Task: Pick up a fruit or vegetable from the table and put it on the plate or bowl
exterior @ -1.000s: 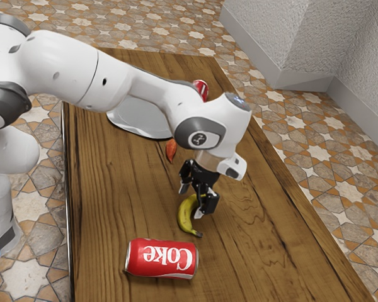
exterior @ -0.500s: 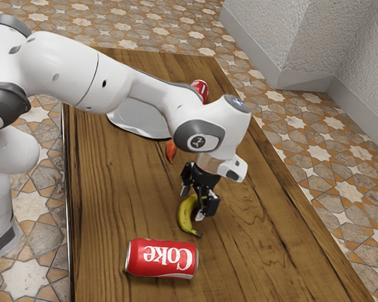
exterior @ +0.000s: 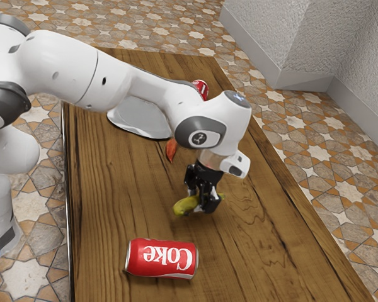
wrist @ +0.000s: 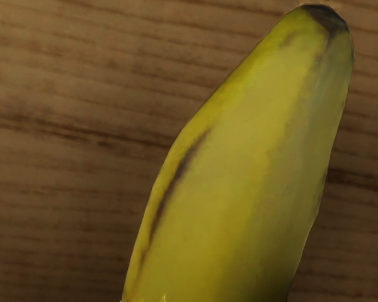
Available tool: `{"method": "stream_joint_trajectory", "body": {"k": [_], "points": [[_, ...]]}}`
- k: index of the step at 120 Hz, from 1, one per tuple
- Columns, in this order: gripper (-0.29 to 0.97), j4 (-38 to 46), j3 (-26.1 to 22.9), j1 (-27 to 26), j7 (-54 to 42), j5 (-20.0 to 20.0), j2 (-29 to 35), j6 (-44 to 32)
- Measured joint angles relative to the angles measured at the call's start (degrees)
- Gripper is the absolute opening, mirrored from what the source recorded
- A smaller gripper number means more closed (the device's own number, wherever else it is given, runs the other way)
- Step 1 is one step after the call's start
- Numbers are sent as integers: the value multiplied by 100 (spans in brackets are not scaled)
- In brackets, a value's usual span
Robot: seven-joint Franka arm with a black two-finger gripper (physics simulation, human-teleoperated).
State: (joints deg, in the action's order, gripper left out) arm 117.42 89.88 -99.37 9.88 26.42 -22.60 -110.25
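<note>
My black gripper [exterior: 202, 200] is shut on a yellow banana [exterior: 184, 206], which hangs a little above the wooden table [exterior: 113, 189], lying roughly level across the fingers. In the wrist view the banana [wrist: 252, 189] sits right under my hand, its dark tip pointing away over the wood grain. A white plate [exterior: 135, 119] rests on the table behind the arm, towards the exterior view's upper left. An orange-red vegetable [exterior: 171, 151] lies by the plate's near rim, partly hidden by my arm.
A red Coke can [exterior: 161, 258] lies on its side near the table's front edge, just below the held banana. Another red can [exterior: 201, 89] lies behind my wrist at the far side. Tiled floor surrounds the table.
The banana has come off the table in my shut fingers and swung from lying lengthwise to roughly level. My hand rose slightly and stayed about as far from the plate.
</note>
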Motion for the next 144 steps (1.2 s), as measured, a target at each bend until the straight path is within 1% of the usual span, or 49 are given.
{"method": "stream_joint_trajectory", "body": {"k": [6,12,24,32,42,63,73,92,115,122,134,144], "points": [[15,-152,50,-5,-3,-56,0,39],[15,-373,179,-11,-9,-195,0,142],[15,-707,624,5,-78,-495,1,398],[15,-819,910,127,-153,-644,8,545],[14,-910,1069,596,-276,-801,22,677],[14,-1110,1117,1701,-595,-1077,35,982],[14,-1097,1165,1995,-742,-1138,36,1118],[14,-947,1399,2290,-991,-1182,47,1390],[14,-774,1416,2845,-1272,-1184,161,1556],[14,-676,1436,2917,-1359,-1182,167,1608],[14,-582,1679,2986,-1504,-1181,167,1730],[13,-565,1748,3067,-1621,-1180,173,1793]]}}
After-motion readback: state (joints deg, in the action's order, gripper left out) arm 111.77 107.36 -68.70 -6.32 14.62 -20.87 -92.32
